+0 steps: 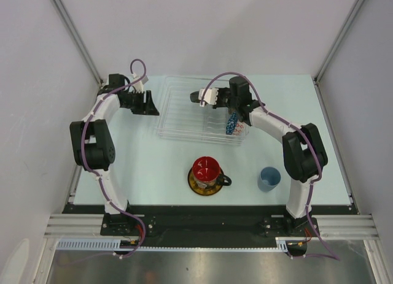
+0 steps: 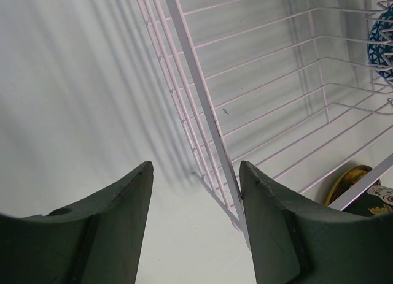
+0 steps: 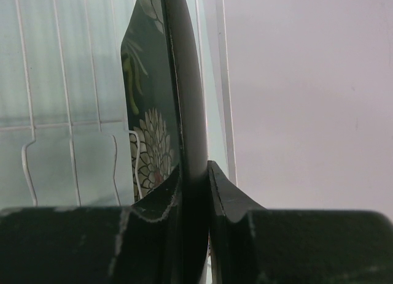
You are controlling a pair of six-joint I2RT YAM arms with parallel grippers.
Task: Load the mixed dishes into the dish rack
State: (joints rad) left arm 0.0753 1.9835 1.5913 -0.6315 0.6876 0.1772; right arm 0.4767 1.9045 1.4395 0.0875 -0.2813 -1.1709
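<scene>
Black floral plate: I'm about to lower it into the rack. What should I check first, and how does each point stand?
1. Grip: right gripper shut on the edge of the black floral plate, which sits edge-on between the fingers: ok.
2. Position: plate over the dish rack, with its wires visible behind the plate: ok.
3. Plate lined up with a slot: cannot tell.
4. Blue patterned bowl at the rack's right end, partly under the right gripper in the top view; whether it is clear: cannot tell.
5. Left gripper open and empty, beside the rack's left wall, outside the rack: ok.
</scene>
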